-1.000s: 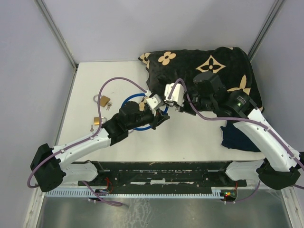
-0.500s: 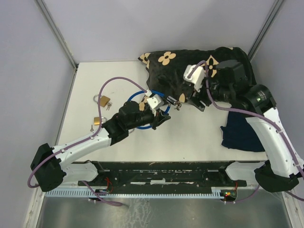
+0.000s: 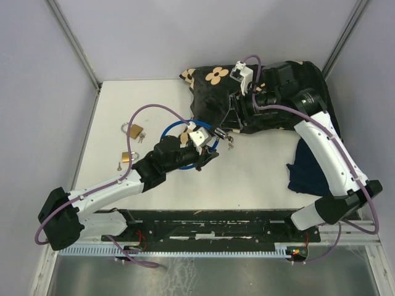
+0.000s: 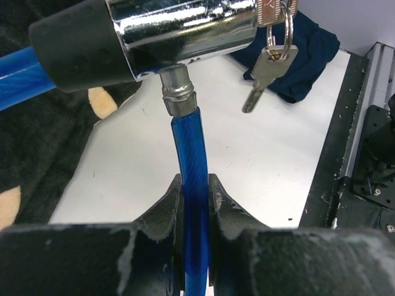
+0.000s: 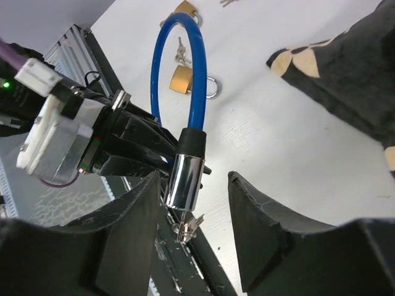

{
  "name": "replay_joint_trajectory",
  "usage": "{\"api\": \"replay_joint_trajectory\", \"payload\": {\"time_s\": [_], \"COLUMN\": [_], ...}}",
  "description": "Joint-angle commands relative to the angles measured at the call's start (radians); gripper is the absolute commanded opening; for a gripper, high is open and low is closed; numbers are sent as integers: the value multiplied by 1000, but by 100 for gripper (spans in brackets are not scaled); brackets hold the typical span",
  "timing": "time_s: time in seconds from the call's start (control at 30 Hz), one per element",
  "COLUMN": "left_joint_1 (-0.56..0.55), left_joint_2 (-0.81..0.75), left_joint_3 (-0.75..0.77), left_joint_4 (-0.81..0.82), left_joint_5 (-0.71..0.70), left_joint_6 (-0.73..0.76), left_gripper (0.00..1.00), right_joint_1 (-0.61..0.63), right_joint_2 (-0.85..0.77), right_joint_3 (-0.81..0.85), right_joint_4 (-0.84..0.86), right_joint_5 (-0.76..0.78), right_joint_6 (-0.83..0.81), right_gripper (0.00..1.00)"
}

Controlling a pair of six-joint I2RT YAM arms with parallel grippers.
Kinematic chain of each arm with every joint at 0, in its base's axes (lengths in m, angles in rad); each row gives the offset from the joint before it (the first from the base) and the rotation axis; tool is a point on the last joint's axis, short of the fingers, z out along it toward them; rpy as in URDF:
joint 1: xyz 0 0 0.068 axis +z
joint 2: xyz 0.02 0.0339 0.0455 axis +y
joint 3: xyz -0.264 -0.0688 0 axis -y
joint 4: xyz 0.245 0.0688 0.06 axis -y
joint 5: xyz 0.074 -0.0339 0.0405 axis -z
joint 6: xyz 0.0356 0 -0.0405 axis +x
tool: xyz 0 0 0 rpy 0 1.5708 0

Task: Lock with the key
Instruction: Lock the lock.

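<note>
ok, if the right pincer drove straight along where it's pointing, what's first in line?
Most likely the chrome lock barrel on the blue cable: it sits centred between the open right pincer's fingers, keys hanging below. How far off is unclear.

light: bright, even | shadows: soft, faint | glare: chrome lock barrel (image 4: pixel 185 31) | blur: left claw fingers (image 4: pixel 162 213), close foreground

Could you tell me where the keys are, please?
In the top view, the keys hang from the chrome end of the cable lock, just right of the left tool.
</note>
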Motion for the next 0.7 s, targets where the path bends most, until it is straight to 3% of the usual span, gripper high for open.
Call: {"api": "replay_joint_trajectory", "payload": {"time_s": [0.0,0.67], "left_joint_1": [-8,-11], "left_joint_2": [-38,-32], "left_joint_3": [11,46], "left_joint_4": [105,77], "left_joint_5": [-40,-101], "left_joint_6": [70,92], "left_gripper": [3,3], "right_joint_1": [3,47], "right_joint_2": [27,68], "right_joint_3": [53,44], "right_joint_4": [8,-77], "right_joint_5": [-58,-41], "right_joint_6": [59,11], "right_gripper": [52,47]}}
